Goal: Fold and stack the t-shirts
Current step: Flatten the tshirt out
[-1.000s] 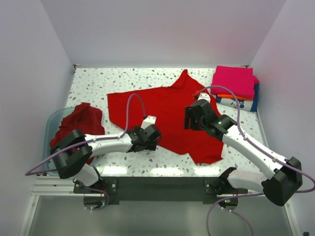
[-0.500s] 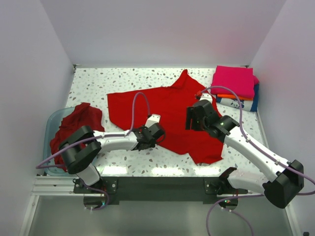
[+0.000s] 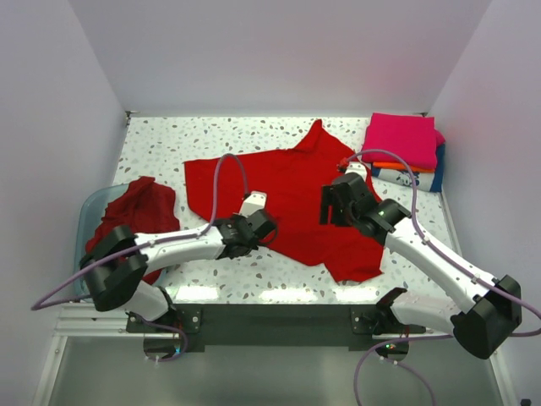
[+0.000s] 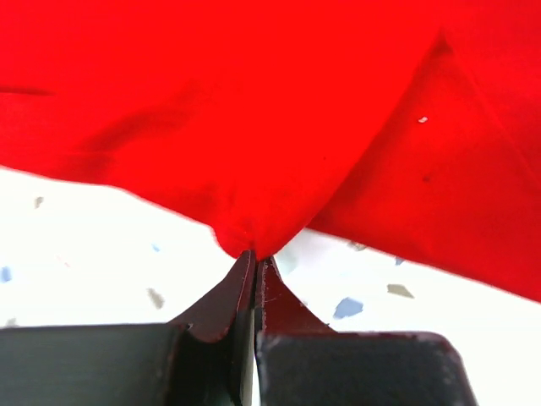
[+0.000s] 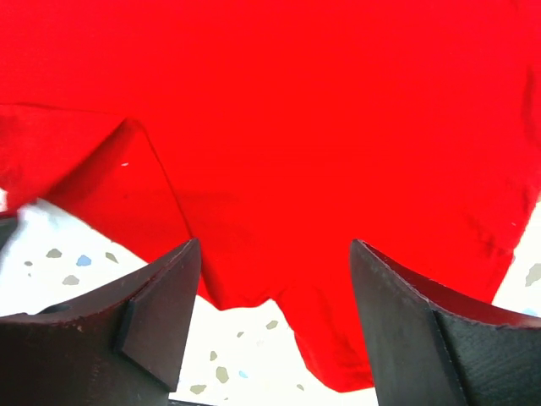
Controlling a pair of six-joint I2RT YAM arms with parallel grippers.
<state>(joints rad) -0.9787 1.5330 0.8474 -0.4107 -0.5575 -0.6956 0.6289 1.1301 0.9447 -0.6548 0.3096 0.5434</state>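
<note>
My left gripper (image 4: 256, 258) is pinched fully closed on the near edge of the red t-shirt (image 3: 287, 182), at the shirt's 7 o'clock. The shirt lies spread out in the middle of the bench (image 3: 161, 144). My right gripper (image 5: 272, 249) hangs with its jaws wide apart over the cloth at its 3 o'clock, holding nothing. The folded t-shirts (image 3: 404, 139) sit stacked at the bench's 1 o'clock.

Bright plain red right across the spread t-shirt (image 3: 287, 194). Deeper, shadowed red on the crumpled t-shirt (image 3: 135, 211), sitting in a translucent teal tub (image 3: 87, 213). White terrazzo for the table (image 3: 161, 144), flecked grey, brown and blue. Over at the stack: magenta pink t-shirt (image 3: 401, 139) on top, a sliver of orange t-shirt (image 3: 393, 167) below, then white t-shirt (image 3: 412, 179) with blue print. Matte black on left gripper (image 4: 254, 264) and right gripper (image 5: 272, 254); white arms (image 3: 182, 245) with black joints, purple cables (image 3: 221, 179).
</note>
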